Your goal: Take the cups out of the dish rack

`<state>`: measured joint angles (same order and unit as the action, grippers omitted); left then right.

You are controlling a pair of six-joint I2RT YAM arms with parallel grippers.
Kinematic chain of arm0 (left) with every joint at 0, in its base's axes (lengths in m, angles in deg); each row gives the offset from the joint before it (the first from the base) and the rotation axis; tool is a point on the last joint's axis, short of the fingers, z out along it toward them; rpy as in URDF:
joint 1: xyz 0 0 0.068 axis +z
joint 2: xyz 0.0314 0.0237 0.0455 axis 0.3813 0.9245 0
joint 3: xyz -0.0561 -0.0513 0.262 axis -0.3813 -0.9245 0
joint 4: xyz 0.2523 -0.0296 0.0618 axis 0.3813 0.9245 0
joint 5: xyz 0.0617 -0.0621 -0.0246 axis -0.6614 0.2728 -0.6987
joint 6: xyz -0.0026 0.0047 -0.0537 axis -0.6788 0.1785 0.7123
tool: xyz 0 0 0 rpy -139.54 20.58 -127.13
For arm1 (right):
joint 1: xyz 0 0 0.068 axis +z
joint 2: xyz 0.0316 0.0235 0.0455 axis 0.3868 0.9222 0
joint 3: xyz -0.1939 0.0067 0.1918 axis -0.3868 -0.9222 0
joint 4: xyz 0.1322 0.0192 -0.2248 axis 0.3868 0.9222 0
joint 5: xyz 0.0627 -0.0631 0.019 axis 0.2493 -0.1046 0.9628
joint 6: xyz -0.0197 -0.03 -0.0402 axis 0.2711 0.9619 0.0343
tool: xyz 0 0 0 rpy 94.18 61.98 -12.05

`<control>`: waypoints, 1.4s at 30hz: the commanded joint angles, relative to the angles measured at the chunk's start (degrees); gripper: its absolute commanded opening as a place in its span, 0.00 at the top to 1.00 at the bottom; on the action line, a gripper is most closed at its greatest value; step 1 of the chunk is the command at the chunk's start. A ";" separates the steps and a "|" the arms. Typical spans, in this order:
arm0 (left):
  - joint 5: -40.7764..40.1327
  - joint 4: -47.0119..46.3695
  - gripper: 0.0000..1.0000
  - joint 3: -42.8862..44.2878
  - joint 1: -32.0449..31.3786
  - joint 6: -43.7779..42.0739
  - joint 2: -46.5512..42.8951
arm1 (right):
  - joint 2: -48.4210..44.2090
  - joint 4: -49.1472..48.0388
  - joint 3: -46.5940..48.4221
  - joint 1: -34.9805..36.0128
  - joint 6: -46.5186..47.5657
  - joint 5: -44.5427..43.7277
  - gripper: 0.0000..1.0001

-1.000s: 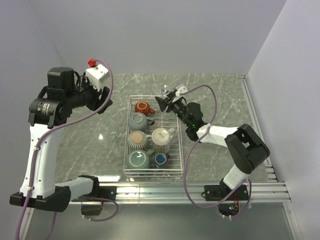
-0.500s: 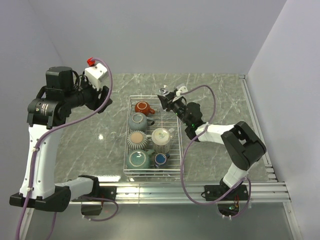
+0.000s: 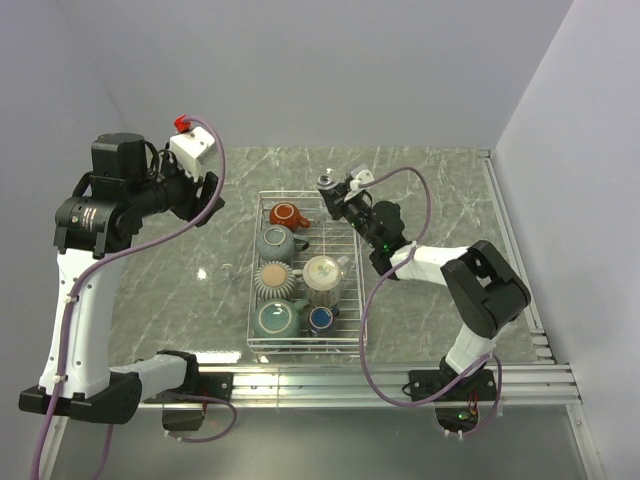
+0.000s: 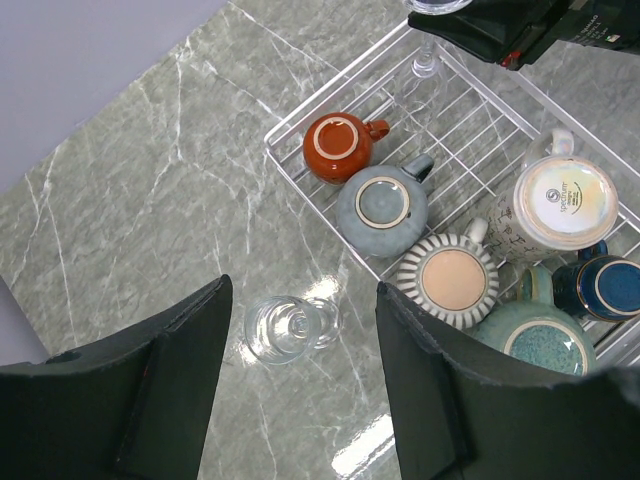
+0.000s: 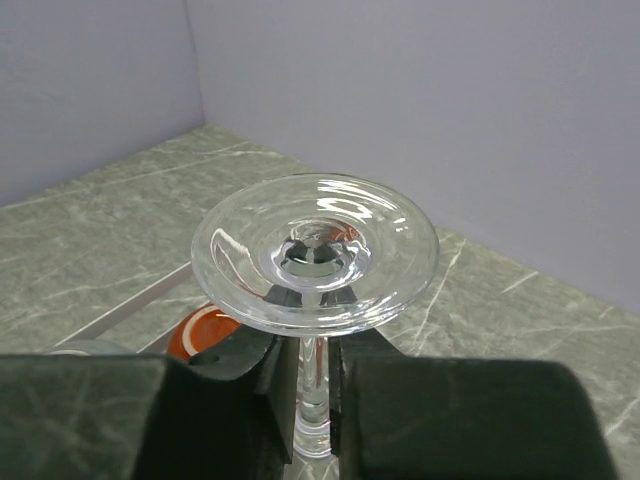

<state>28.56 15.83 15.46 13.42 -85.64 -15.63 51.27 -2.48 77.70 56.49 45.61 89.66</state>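
Lab cell — bare walls [image 3: 330,70], marble-look table [image 3: 440,190]

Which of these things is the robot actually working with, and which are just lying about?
Job: rack, six cups in it, stemmed glass in the right gripper, second glass lying left of the rack.
Just there: table, purple cables.

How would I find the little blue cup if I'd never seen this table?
Look at the white wire dish rack in the middle of the marble table. In the overhead view, its bottom row holds a big grey-teal mug with the small dark-blue cup on its right. It is the tiniest cup and the only deep blue one.
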 commanded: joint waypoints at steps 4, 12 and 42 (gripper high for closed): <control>1.26 -2.16 0.35 1.00 -0.23 0.25 -0.97 | -3.20 -1.64 2.48 -0.16 1.69 2.29 0.99; 0.12 -4.97 0.37 -0.15 -0.23 2.62 -0.89 | -9.00 0.89 4.15 0.10 2.13 -0.26 1.00; 23.49 -36.78 0.46 -9.37 -0.23 40.50 -2.99 | -27.90 9.01 19.98 0.01 -45.13 -27.39 1.00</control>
<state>46.29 -10.95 7.40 13.42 -53.19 -17.47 25.28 16.53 98.73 56.71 14.59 72.52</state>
